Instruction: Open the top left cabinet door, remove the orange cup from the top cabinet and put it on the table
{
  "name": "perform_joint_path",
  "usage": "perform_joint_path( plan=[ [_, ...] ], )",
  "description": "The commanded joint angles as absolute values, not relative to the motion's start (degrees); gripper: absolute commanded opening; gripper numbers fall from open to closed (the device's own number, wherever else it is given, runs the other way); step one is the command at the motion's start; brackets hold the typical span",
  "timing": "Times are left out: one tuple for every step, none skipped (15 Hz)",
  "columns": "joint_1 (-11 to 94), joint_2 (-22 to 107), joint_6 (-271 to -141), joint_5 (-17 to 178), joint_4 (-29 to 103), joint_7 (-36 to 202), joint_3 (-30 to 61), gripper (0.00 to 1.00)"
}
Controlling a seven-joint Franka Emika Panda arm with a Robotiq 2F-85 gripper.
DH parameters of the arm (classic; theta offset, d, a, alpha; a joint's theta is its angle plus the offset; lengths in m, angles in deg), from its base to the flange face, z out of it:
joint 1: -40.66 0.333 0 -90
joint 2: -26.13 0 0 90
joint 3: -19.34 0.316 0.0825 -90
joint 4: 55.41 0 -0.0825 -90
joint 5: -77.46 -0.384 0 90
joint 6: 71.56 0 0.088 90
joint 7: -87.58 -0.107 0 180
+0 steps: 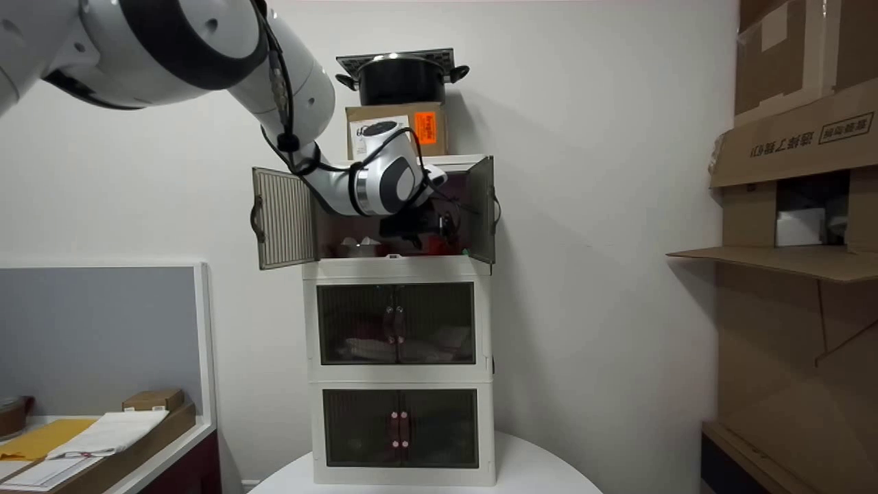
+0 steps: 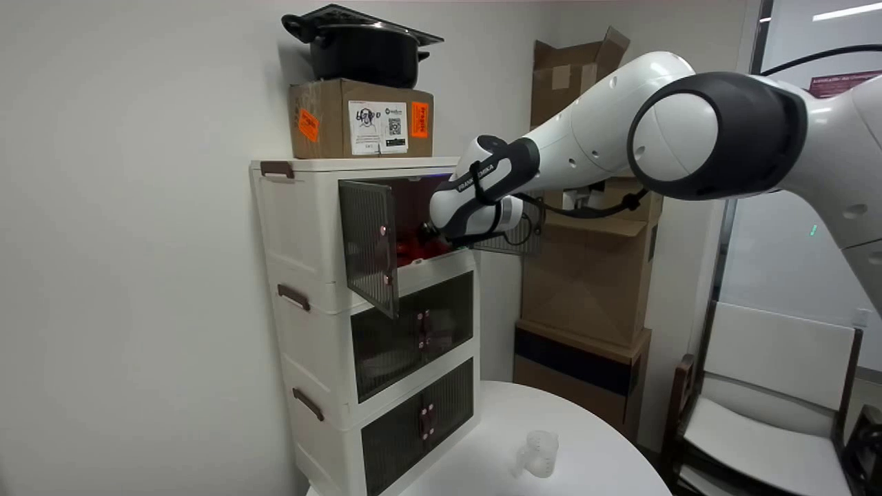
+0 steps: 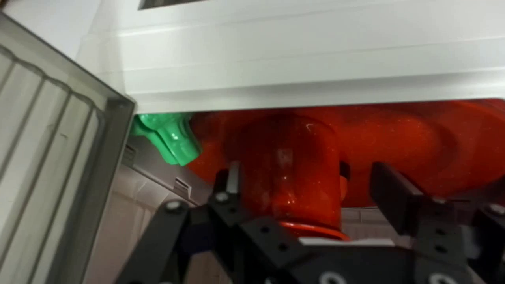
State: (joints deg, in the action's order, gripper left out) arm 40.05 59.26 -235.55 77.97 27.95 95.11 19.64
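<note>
Progress at roughly the midpoint, judging by the layout. Done: opening of the top left cabinet door [image 1: 287, 218], swung wide in both exterior views, with the matching right-hand panel [image 1: 482, 213] wide as well. Not yet done: removal of the orange cup [image 3: 292, 173] from inside the top cabinet [image 2: 296, 227], just behind the front edge of its floor and toward the right-hand front corner, near a green object [image 3: 171, 138]. Beneath or behind the cup, a red surface [image 3: 406, 134]; cannot tell which. In the wrist view, gripper [image 3: 309, 174] with pincer ends apart on either side of the cup: one at or just beside its wall, contact uncertain, the opposite one clear of it, hence no clamp. Left to do, most likely: closing on the cup, lifting over the front edge, backing out between the panels, setting down on the tabletop [image 2: 586, 441]. Already there, between the bottom cube [image 2: 393, 441] and the round rim: a clear cup [image 2: 542, 453], worth avoiding at set-down.
</note>
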Motion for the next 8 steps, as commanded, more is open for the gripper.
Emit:
perform_joint_path(
  plan=[
    [39.39, 61.30, -233.98, 78.58, 24.35, 95.38, 20.36, 0.50],
    [39.37, 61.38, -233.97, 78.58, 24.26, 95.42, 20.38, 0.44],
    [39.35, 61.47, -233.89, 78.55, 24.07, 95.45, 20.41, 0.37],
    [39.33, 61.54, -233.82, 78.51, 23.93, 95.43, 20.43, 0.28],
    [39.31, 61.62, -233.78, 78.48, 23.80, 95.43, 20.44, 0.21],
    [39.32, 61.73, -233.72, 78.47, 23.64, 95.37, 20.42, 0.12],
    [39.33, 61.82, -233.67, 78.47, 23.51, 95.30, 20.38, 0.08],
    [39.35, 61.87, -233.62, 78.45, 23.48, 95.17, 20.31, 0.06]
  ],
)
